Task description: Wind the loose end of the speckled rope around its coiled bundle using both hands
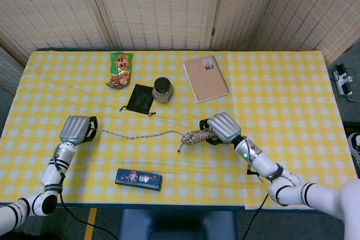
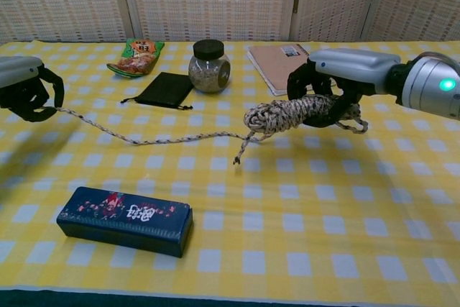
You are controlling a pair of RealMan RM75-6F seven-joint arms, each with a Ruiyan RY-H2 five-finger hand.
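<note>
The speckled rope's coiled bundle (image 2: 291, 115) (image 1: 194, 137) hangs a little above the yellow checked cloth, held by my right hand (image 2: 338, 88) (image 1: 220, 127), whose fingers wrap its right part. A short tail (image 2: 243, 150) dangles from the bundle's left tip. The loose end (image 2: 144, 138) (image 1: 138, 136) runs left in a slack curve, sagging to the cloth, up to my left hand (image 2: 25, 88) (image 1: 76, 130). That hand grips the rope's far end with fingers curled around it, raised off the table.
A dark blue patterned box (image 2: 126, 219) (image 1: 138, 179) lies near the front edge, below the rope. Behind the rope sit a black pouch (image 1: 140, 99), a lidded glass jar (image 1: 162, 89), a snack packet (image 1: 120, 71) and a spiral notebook (image 1: 206, 78).
</note>
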